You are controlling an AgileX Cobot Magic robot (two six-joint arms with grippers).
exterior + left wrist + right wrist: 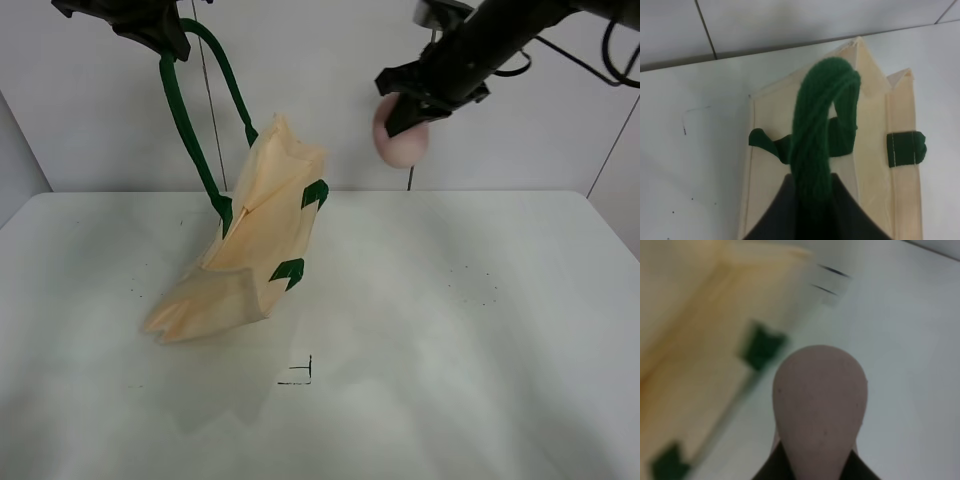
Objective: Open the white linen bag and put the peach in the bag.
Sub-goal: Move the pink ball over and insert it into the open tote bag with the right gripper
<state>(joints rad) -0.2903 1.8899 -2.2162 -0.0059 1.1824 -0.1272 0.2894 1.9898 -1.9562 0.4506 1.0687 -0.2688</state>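
The white linen bag (255, 240) hangs tilted, its lower end resting on the table, its mouth facing up and to the right. My left gripper (165, 40) is shut on its dark green strap handle (185, 120) and holds it high; the left wrist view shows the handle (820, 130) running into the jaws above the bag (870, 140). My right gripper (405, 105) is shut on the peach (401, 138) and holds it high in the air, to the right of the bag's top. The right wrist view shows the peach (820, 405) in the jaws with the bag (695, 355) blurred beneath.
The white table (480, 330) carries a small black corner mark (300, 373) in front of the bag. A grey wall stands behind the table. Cables (600, 50) hang off the right arm at the upper right.
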